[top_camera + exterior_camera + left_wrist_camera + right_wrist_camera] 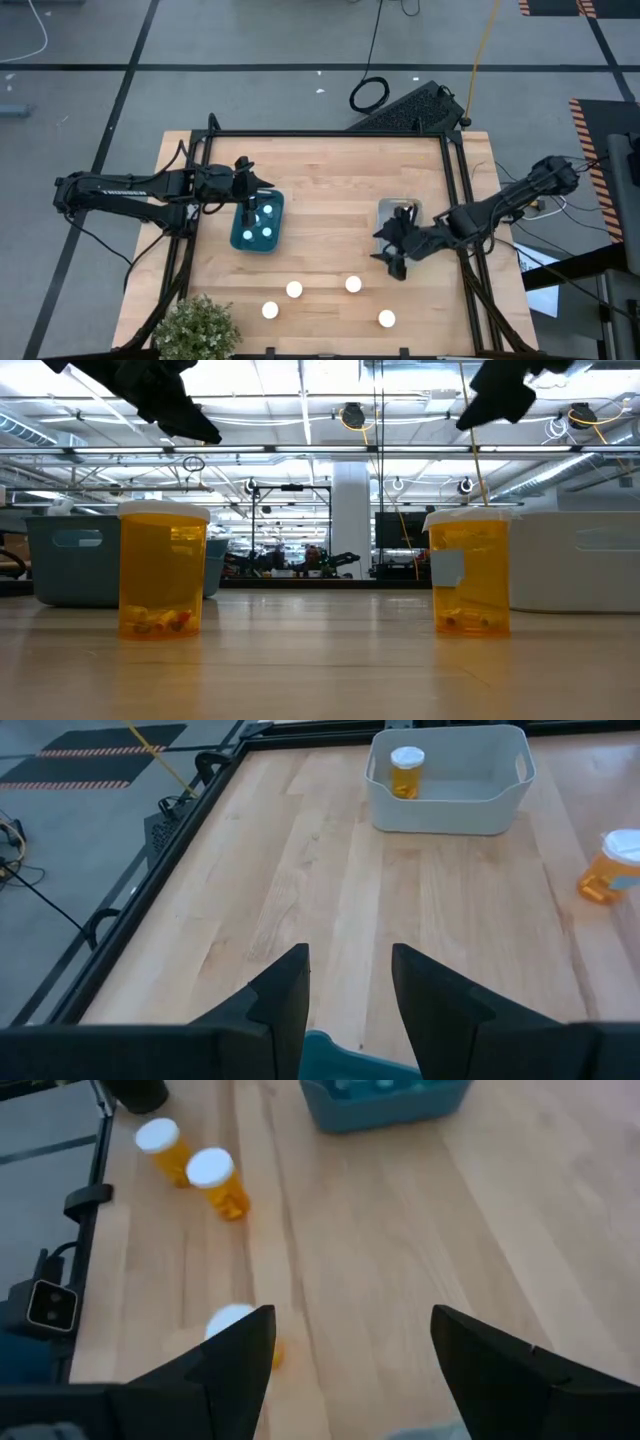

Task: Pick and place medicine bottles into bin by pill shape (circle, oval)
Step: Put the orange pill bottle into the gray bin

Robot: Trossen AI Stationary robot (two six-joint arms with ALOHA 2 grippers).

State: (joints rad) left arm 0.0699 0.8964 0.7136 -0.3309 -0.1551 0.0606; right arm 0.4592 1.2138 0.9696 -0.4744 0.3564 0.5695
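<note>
Four medicine bottles with white caps stand upright on the near part of the table (293, 289) (353, 284) (270, 310) (386, 319). The blue bin (258, 222) holds four white-capped bottles. The white bin (450, 780) holds one amber bottle (407, 770). My left gripper (258, 186) hangs open above the blue bin's far edge, and its wrist view shows nothing between its fingers (350, 960). My right gripper (392, 262) is open just near of the white bin (398, 212), above the table. Nothing sits between its fingers (350, 1325), and one bottle (235, 1330) stands beside them.
A potted plant (195, 330) stands at the near left corner. A black frame (320, 133) runs along the table's far and side edges. In the low view two amber bottles (160, 570) (470, 570) stand in front of the bins. Bare wood lies between the two bins.
</note>
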